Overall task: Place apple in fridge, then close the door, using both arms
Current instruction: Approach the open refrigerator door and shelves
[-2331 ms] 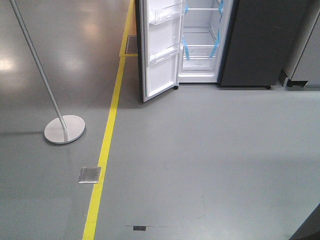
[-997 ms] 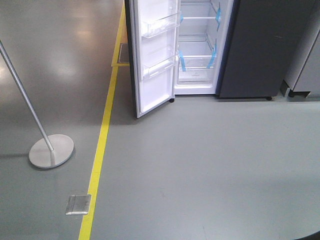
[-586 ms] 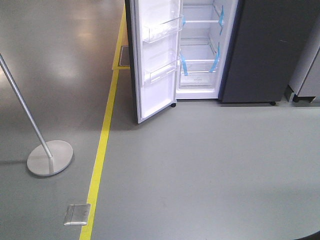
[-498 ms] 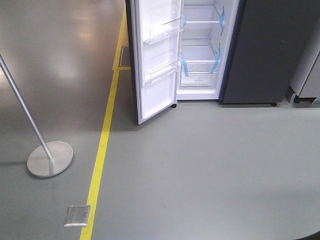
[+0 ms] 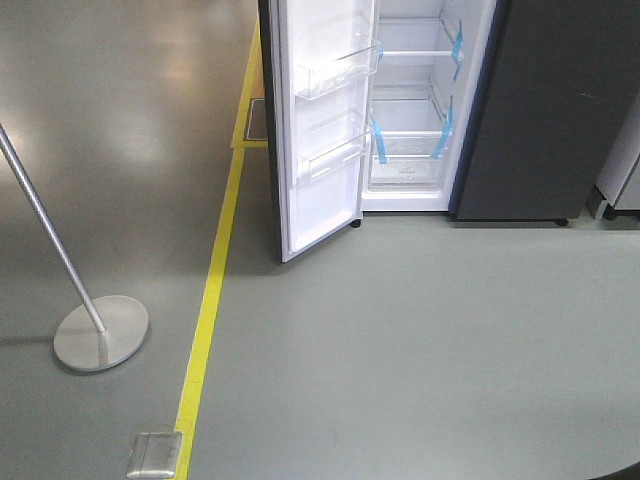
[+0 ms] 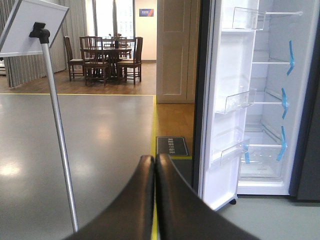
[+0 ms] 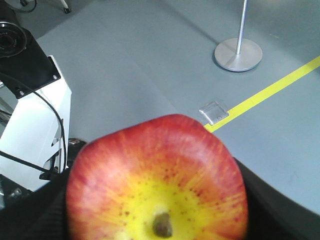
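Observation:
The apple [image 7: 157,182], red with a yellow patch round its stem, fills the bottom of the right wrist view, held between the black fingers of my right gripper [image 7: 157,200]. My left gripper [image 6: 154,162] is shut and empty, its fingers pressed together, pointing past the open door [image 6: 222,100]. The dark grey fridge [image 5: 540,110] stands at the top of the front view with its white interior, clear shelves and blue tape strips [image 5: 412,110] showing. Its door [image 5: 320,120] stands open to the left with clear bins. No arm shows in the front view.
A metal pole on a round base [image 5: 100,333] stands on the floor at the left; it also shows in the left wrist view [image 6: 59,130]. A yellow floor line [image 5: 215,290] runs toward the fridge. A metal floor plate [image 5: 154,453] lies by the line. The white robot base [image 7: 30,125] shows behind the apple.
The front view has shifted: the fridge and open door now sit lower and further right in the frame and look larger. The pole base and floor plate have slid down the frame.

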Motion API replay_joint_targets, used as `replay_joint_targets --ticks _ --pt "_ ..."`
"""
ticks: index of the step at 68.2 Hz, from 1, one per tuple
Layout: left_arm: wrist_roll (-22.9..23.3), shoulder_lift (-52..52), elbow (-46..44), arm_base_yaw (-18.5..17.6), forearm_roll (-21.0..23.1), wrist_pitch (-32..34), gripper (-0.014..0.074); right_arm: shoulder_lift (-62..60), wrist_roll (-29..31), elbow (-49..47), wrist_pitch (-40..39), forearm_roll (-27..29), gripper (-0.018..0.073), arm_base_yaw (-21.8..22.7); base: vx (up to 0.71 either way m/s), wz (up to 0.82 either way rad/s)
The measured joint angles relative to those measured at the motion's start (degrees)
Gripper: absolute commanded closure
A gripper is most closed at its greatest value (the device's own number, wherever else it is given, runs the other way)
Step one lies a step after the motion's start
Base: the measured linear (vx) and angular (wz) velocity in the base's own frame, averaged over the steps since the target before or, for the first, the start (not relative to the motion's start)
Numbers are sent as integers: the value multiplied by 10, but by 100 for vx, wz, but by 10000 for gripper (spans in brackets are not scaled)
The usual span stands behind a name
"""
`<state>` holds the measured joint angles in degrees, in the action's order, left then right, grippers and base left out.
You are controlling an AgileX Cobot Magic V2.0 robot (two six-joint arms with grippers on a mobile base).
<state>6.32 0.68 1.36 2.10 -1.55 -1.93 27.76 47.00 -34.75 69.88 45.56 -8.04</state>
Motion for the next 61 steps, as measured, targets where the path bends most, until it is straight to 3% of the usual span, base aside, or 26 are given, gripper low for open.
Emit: replay_joint_targets --ticks 61 --pt "0 0 0 0 0 0 602 0 0 0 0 0 426 0 13 -1"
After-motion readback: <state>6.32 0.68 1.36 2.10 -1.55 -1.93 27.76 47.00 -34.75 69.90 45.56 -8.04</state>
